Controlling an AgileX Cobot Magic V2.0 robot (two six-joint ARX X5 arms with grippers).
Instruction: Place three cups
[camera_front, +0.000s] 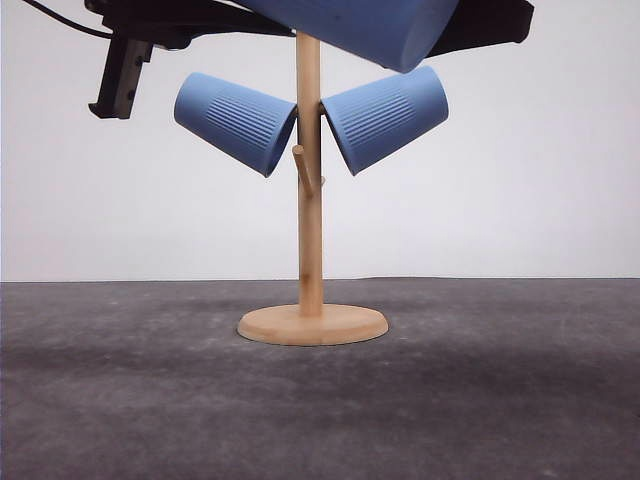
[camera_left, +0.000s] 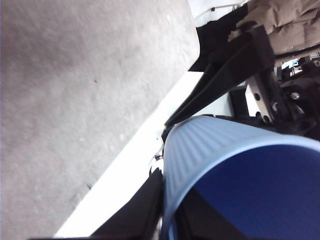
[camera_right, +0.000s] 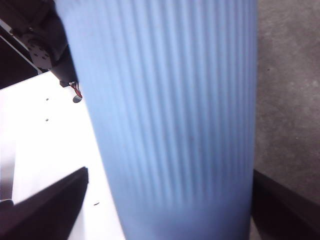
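Observation:
Two light-blue ribbed cups hang mouth-down on the wooden peg stand, one to the left and one to the right. A third cup is tilted just above the stand's top, between my two arms. My left gripper is shut on this cup's rim, with one finger outside the wall and one inside. My right gripper straddles the cup's ribbed body. One finger lies against the wall, while the other finger stands a little apart from it.
The stand's round wooden base rests on the dark grey mat. A short bare peg sticks out at the front of the pole. The white table edge borders the mat. A white wall rises behind.

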